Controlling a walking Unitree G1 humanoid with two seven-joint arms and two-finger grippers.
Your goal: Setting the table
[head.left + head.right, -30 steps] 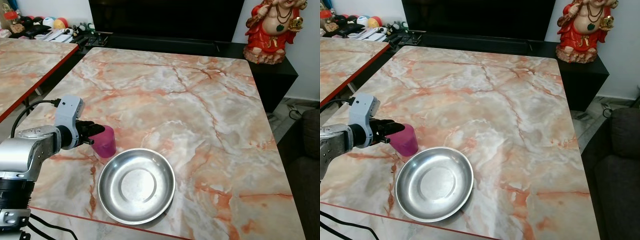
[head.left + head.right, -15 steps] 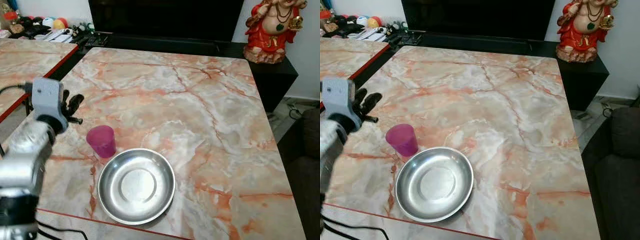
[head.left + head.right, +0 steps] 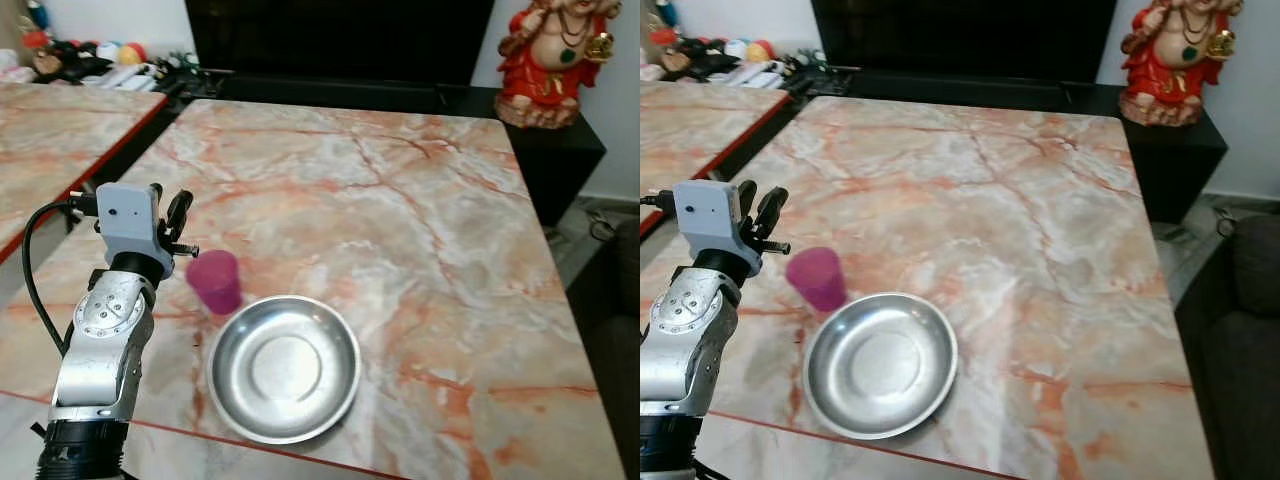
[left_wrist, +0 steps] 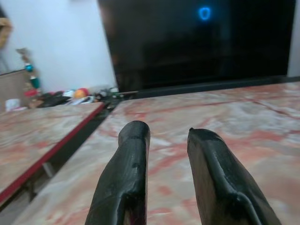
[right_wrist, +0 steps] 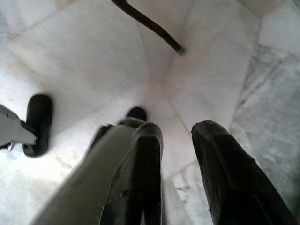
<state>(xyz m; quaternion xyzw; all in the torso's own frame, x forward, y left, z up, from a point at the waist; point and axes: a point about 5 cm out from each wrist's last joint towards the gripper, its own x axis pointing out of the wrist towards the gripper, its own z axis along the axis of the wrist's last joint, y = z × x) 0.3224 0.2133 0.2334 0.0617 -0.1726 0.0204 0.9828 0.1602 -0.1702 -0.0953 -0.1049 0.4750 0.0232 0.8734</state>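
Cup (image 3: 216, 281) touches bowl (image 3: 284, 366); table (image 3: 420, 250) beyond open.

I counted one pink cup (image 3: 215, 281), one steel bowl (image 3: 284, 367), two marble tables (image 3: 420, 230), one red figurine (image 3: 553, 55), one television (image 3: 340, 40).

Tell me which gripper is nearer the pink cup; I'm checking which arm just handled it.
Left. The left gripper hangs open just above the table, beside the pink cup on its left, not touching. The right gripper hangs low, pointing at the tiled floor, away from the cup.
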